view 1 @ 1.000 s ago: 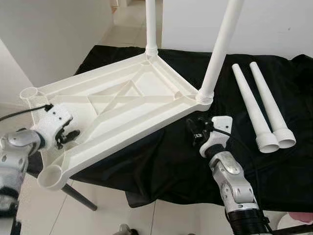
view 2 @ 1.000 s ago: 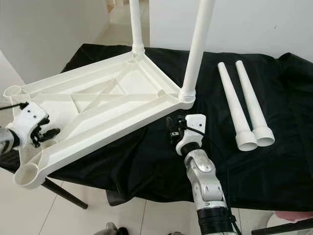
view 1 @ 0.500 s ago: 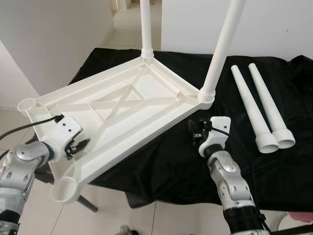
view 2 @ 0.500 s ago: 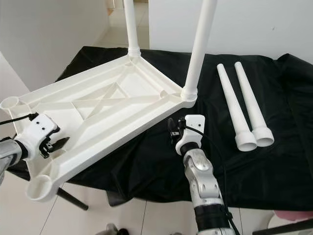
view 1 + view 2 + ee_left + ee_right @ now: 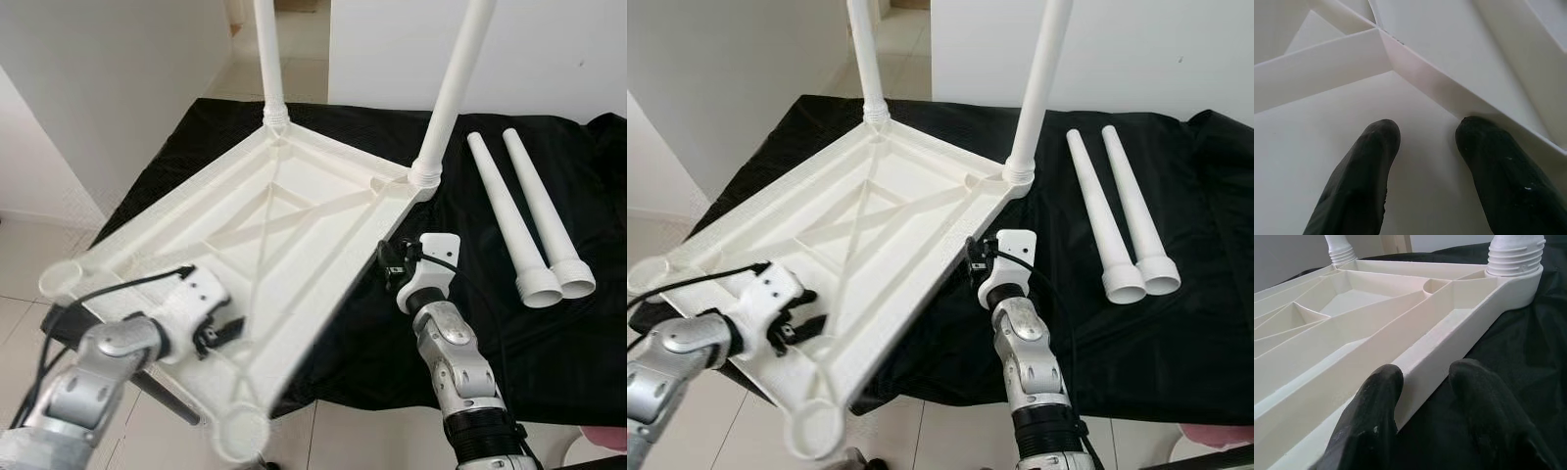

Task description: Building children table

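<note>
While the white tabletop (image 5: 265, 245) lies upside down and tilted on the black-draped bench (image 5: 353, 323), its near corner hanging past the bench edge, two legs (image 5: 453, 93) stand screwed into its far corners and two loose legs (image 5: 529, 220) lie side by side on the cloth, well to the right. From the head views, the left gripper (image 5: 217, 333) sits at the tabletop's near rim, the right gripper (image 5: 978, 262) at its right edge. Left wrist view: the fingers (image 5: 1359, 181) stand apart, pressed on the ribbed underside, holding nothing. Right wrist view: the fingers (image 5: 1371, 426) are both outside the rim, the left one close to it.
</note>
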`<state>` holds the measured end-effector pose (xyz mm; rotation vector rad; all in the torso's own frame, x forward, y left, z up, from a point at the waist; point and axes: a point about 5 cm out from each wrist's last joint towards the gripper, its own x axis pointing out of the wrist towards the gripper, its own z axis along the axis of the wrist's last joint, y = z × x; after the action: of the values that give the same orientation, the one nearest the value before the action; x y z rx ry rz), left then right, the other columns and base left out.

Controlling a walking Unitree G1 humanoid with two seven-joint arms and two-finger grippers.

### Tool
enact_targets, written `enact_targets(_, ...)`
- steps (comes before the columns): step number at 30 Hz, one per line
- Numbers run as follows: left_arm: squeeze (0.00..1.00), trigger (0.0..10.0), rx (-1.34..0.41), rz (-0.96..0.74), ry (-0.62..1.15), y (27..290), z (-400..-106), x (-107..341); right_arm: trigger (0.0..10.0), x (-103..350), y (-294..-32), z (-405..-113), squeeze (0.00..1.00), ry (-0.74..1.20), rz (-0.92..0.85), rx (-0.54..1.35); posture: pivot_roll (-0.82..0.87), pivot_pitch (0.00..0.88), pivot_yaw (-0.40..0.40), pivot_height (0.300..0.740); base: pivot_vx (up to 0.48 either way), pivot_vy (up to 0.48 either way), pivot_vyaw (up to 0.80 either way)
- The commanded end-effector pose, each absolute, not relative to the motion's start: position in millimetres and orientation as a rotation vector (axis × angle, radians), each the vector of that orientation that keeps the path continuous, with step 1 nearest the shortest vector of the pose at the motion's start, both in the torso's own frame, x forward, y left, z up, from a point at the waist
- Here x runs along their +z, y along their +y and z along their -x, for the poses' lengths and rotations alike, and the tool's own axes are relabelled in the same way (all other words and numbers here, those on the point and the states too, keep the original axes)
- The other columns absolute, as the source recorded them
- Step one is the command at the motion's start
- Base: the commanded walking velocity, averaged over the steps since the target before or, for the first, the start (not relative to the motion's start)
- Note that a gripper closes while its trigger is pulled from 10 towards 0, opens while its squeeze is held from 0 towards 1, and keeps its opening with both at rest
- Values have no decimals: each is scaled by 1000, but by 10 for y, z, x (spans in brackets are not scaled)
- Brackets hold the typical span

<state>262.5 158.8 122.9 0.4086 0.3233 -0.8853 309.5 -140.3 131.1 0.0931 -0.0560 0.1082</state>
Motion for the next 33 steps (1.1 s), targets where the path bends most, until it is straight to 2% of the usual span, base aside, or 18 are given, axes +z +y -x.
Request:
enact_targets(1,0,10000,-1142,-336,341,1220,-2456,1166,10000,1298,-1384,-3111,0,-55,-94,102,-3,51,75,740,0,0,0)
enact_targets(5,0,10000,-1154,-325,327,1120,-2442,1170,10000,1291,-1389,-3113,0,-56,-94,97,-9,31,70,740,0,0,0)
enact_targets(9,0,10000,-1086,-319,268,977,-2570,1250,10000,1312,-1403,-3128,0,-61,-91,86,-17,74,70,740,0,0,0)
enact_targets(10,0,10000,-1032,-317,240,1024,-2672,1322,10000,1317,-1413,-3123,0,-65,-89,82,-10,76,65,740,0,0,0)
enact_targets(13,0,10000,-1019,-320,231,1064,-2705,1352,10000,1311,-1423,-3120,0,-64,-88,77,-10,76,65,740,0,0,0)
enact_targets(17,0,10000,-962,-368,185,1371,-2815,1515,10000,1291,-1418,-3099,0,-62,-87,75,-1,95,59,740,0,0,0)
enact_targets(20,0,10000,-949,-418,202,1518,-2825,1534,10000,1268,-1428,-3081,0,-54,-87,66,2,102,61,740,0,0,0)
enact_targets(24,0,10000,-946,-432,206,1564,-2824,1541,10000,1260,-1438,-3075,0,-51,-90,56,2,102,61,740,0,0,0)
enact_targets(33,0,10000,-930,-467,278,1809,-2747,1520,10000,1130,-1549,-3091,0,17,-125,-124,5,106,63,740,0,0,0)
